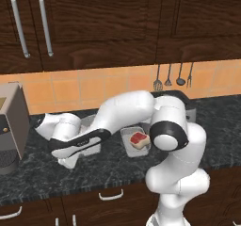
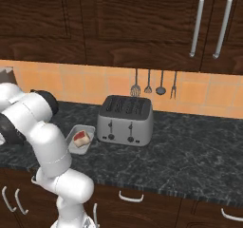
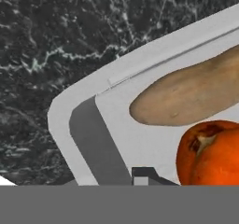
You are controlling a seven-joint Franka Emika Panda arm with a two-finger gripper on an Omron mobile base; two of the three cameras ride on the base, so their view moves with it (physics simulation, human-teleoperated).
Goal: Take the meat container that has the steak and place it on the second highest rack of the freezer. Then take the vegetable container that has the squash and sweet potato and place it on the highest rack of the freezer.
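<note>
End effector [image 3: 144, 175] clamped on the vegetable container [image 3: 84, 139] wall; sweet potato [image 3: 186, 94] and squash [image 3: 210, 153] lie just beyond, inside the container.

So there were two containers: one grey tray [image 1: 128, 147] with one steak [image 1: 138, 138], and another tray [image 3: 88, 125] with one sweet potato [image 3: 186, 94] and one squash [image 3: 210, 153]. Also one toaster [image 2: 125, 120] and four hanging utensils [image 2: 154, 85].

i work in a kitchen: dark wooden cabinets [image 2: 118, 23], a toaster [image 2: 125, 120], utensils [image 2: 154, 83] hanging over the black stone surface [image 2: 199, 151].
</note>
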